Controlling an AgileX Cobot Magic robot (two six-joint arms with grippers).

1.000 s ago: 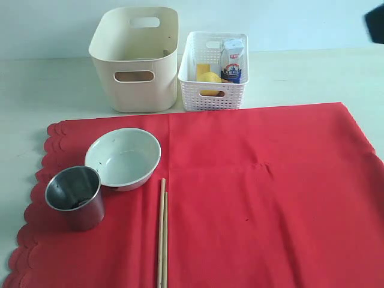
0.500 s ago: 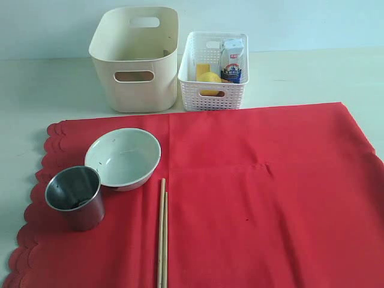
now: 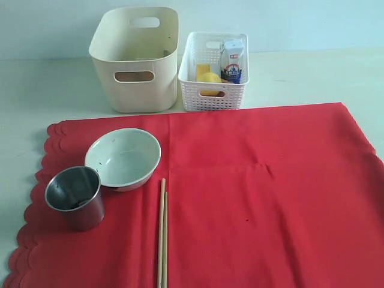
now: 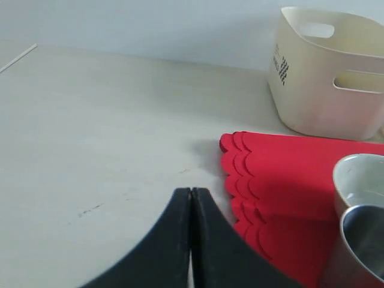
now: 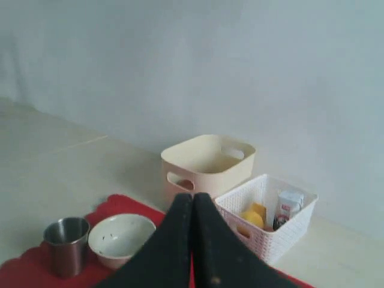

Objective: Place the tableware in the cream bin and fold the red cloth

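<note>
Tableware lies on the red cloth (image 3: 258, 210), nine-o'clock side: bowl (image 3: 123, 157), steel cup (image 3: 75, 197) at its eight, chopsticks (image 3: 162, 234) at its five, cream bin (image 3: 137, 60) at twelve. My left gripper (image 4: 191, 198) and right gripper (image 5: 192, 204) are pinched closed, empty. Clearing hasn't started; I'd open one over the cup.

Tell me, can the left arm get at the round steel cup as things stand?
Probably yes: the round steel cup stands upright near the shut left hand, at the scalloped edge of the red cloth, nothing between them. The hand must open first.
</note>
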